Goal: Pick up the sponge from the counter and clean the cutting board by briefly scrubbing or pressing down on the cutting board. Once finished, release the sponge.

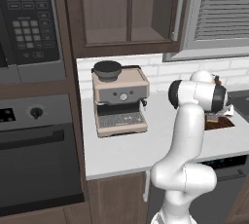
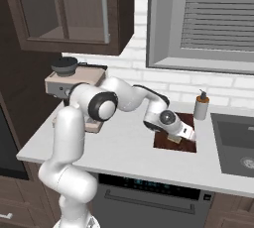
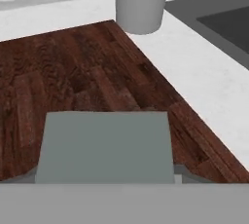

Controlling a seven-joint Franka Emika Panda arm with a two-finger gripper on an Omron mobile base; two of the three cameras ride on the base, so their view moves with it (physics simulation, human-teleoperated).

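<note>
Beige coffee machine at left on the light grey-white counter. White arm reaches right, bent low; gripper clamps the small yellow, grey-faced sponge against the dark reddish-brown wooden cutting board.

The robot's glossy white arm is built of thick rounded tube segments. Its joints carry round dark grey caps, and its white hand has a boxy shape.
</note>
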